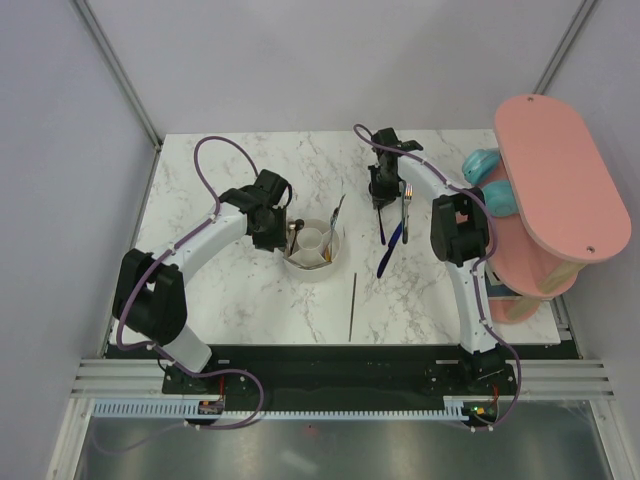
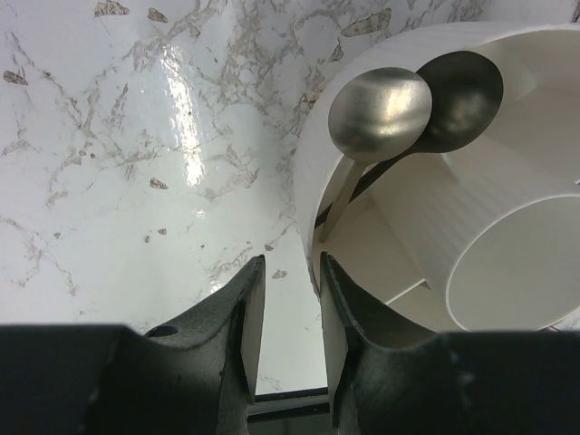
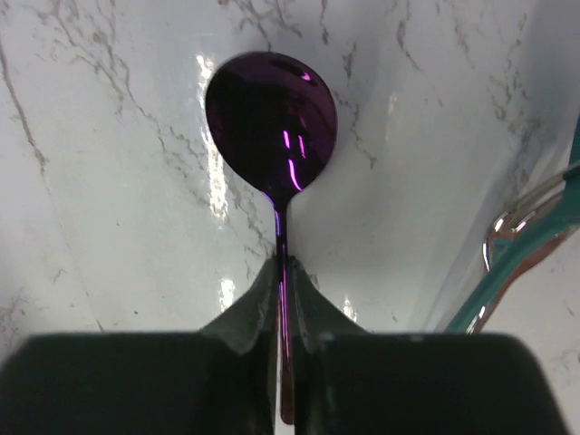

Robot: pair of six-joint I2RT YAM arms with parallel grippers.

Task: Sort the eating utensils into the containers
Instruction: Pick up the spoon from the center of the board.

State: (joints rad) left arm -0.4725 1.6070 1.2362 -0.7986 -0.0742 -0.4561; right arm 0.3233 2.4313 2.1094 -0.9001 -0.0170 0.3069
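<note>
**Right gripper** (image 3: 285, 272): jaws pinched together on the thin neck of the purple spoon (image 3: 270, 122). The bowl points away from the wrist, over the marble table (image 3: 109, 181). Whether the spoon is off the surface cannot be told. The grip sits low on the handle, probably because that narrow part is the easiest to pinch flat off the table.

**Left gripper** (image 2: 290, 272): fingers apart with nothing between them, at rim height just beside the outer wall of the white holder (image 2: 313, 195). It is probably placed there to steady the holder or to wait clear of the other arm.

**Holder contents:** a silver spoon (image 2: 379, 113) and a darker spoon (image 2: 464, 83) share one ring section. Both stand handles down, with their bowls leaning over the rim. The central cup (image 2: 517, 272) shows nothing inside from this angle.

**Loose utensils, right of the holder:** a fork (image 1: 407, 203), a blue-handled utensil (image 1: 390, 252) and a thin stick (image 1: 352, 305).

**Position of the held spoon:** well right of the holder. It likely belongs with the two spoons already sorted.

**Also present:** a pink oval board (image 1: 560, 190).
</note>
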